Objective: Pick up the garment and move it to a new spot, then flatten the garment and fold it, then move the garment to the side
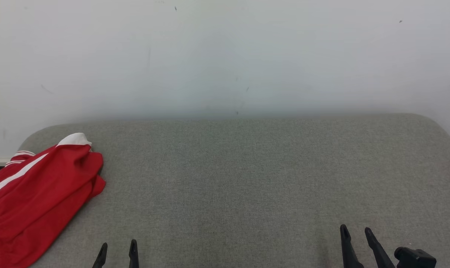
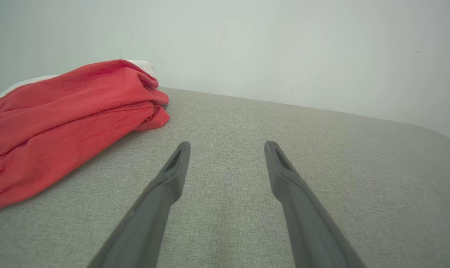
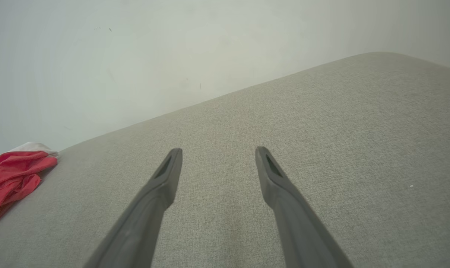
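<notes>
The bunched red-and-white fabric garment (image 1: pixel 38 193) lies at the left edge of the grey upholstered surface (image 1: pixel 228 178). My left gripper (image 1: pixel 119 243) and right gripper (image 1: pixel 355 227), at its near edge, both gape empty.

- Grey padded surface (image 1: pixel 247 178) lies bare across its middle and right; free passage there
- Crumpled red garment (image 1: pixel 35 193) blocks the left edge; pale wall (image 1: pixel 225 56) closes the far side

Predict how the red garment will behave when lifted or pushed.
The red garment lies in soft rumpled folds, so it will probably droop and unfurl when lifted. Pushed across the woven grey surface, it would likely bunch rather than slide.
</notes>
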